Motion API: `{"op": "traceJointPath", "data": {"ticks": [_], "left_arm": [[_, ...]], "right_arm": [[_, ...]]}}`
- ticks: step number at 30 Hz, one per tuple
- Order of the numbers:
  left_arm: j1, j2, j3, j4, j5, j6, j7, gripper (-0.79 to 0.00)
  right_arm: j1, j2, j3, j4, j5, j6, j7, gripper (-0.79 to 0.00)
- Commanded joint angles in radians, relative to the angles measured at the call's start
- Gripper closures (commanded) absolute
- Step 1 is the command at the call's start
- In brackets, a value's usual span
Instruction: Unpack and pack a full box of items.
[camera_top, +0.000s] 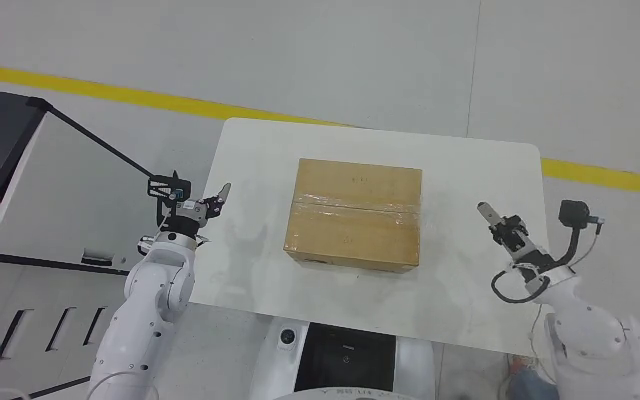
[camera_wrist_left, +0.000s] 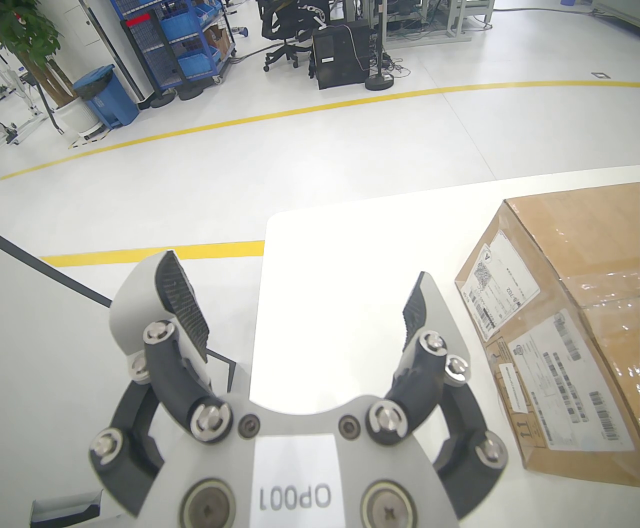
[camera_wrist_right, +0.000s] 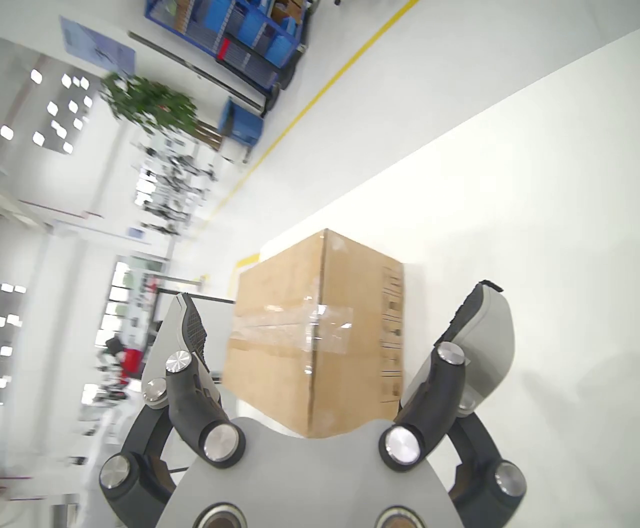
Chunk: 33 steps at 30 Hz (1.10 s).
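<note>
Since the clear tape (camera_top: 355, 205) runs unbroken along the top seam of the cardboard box (camera_top: 352, 214), I judge the task to be at its very start: flaps closed, nothing unpacked, no items out on the white table (camera_top: 260, 150). All steps are left to do: break the seal, open the flaps, unload, then repack.

Box position: about mid-table, upright, long side running left to right.

The left gripper (camera_wrist_left: 295, 295) hangs over the left edge of the table, fingers spread apart, holding nothing. The box lies to its right, apart from it, with its labelled end face (camera_wrist_left: 505, 295) turned toward it.

The right gripper (camera_wrist_right: 335, 305) stands near the right edge, fingers likewise spread and empty. The box lies to its left, well apart, with bare tabletop between. Neither gripper touches the box.
</note>
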<state>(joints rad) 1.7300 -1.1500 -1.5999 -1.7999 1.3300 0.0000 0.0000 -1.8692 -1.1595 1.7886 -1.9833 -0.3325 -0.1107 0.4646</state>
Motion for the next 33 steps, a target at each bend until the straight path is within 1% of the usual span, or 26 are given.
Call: {"op": "traceJointPath", "data": {"ticks": [1,2,3,6,9,11,12,21,22,23,24,25,26,32,33], "left_arm": [[0.000,0.000,0.000,0.000,0.000,0.000,0.000,-0.785],[0.000,0.000,0.000,0.000,0.000,0.000,0.000,-0.785],[0.000,0.000,0.000,0.000,0.000,0.000,0.000,-0.785],[0.000,0.000,0.000,0.000,0.000,0.000,0.000,-0.785],[0.000,0.000,0.000,0.000,0.000,0.000,0.000,-0.785],[0.000,0.000,0.000,0.000,0.000,0.000,0.000,-0.785],[0.000,0.000,0.000,0.000,0.000,0.000,0.000,-0.785],[0.000,0.000,0.000,0.000,0.000,0.000,0.000,-0.785],[0.000,0.000,0.000,0.000,0.000,0.000,0.000,-0.785],[0.000,0.000,0.000,0.000,0.000,0.000,0.000,-0.785],[0.000,0.000,0.000,0.000,0.000,0.000,0.000,-0.785],[0.000,0.000,0.000,0.000,0.000,0.000,0.000,-0.785],[0.000,0.000,0.000,0.000,0.000,0.000,0.000,-0.785],[0.000,0.000,0.000,0.000,0.000,0.000,0.000,-0.785],[0.000,0.000,0.000,0.000,0.000,0.000,0.000,-0.785]], "right_arm": [[0.003,-0.003,-0.008,0.014,0.053,-0.008,-0.006,-0.785],[0.007,-0.005,-0.021,0.065,0.135,-0.019,0.011,-0.785],[0.023,-0.006,-0.042,0.110,0.202,-0.020,0.056,-0.785],[0.093,-0.010,-0.086,0.250,0.390,-0.049,0.149,-0.785],[0.149,-0.019,-0.132,0.375,0.551,-0.087,0.192,-0.785],[0.175,-0.025,-0.156,0.422,0.618,-0.120,0.186,-0.785],[0.185,-0.026,-0.161,0.430,0.646,-0.130,0.189,-0.785],[0.192,-0.027,-0.164,0.434,0.645,-0.139,0.188,-0.785],[0.191,-0.027,-0.177,0.442,0.620,-0.143,0.190,-0.656],[0.197,-0.027,-0.191,0.455,0.592,-0.153,0.184,-0.385],[0.205,-0.029,-0.202,0.468,0.608,-0.151,0.178,-0.323],[0.213,-0.030,-0.208,0.470,0.612,-0.146,0.178,-0.296],[0.219,-0.029,-0.210,0.472,0.611,-0.145,0.184,-0.289],[0.243,-0.032,-0.235,0.493,0.654,-0.140,0.206,-0.339],[0.247,-0.032,-0.238,0.499,0.662,-0.141,0.212,-0.323]]}}
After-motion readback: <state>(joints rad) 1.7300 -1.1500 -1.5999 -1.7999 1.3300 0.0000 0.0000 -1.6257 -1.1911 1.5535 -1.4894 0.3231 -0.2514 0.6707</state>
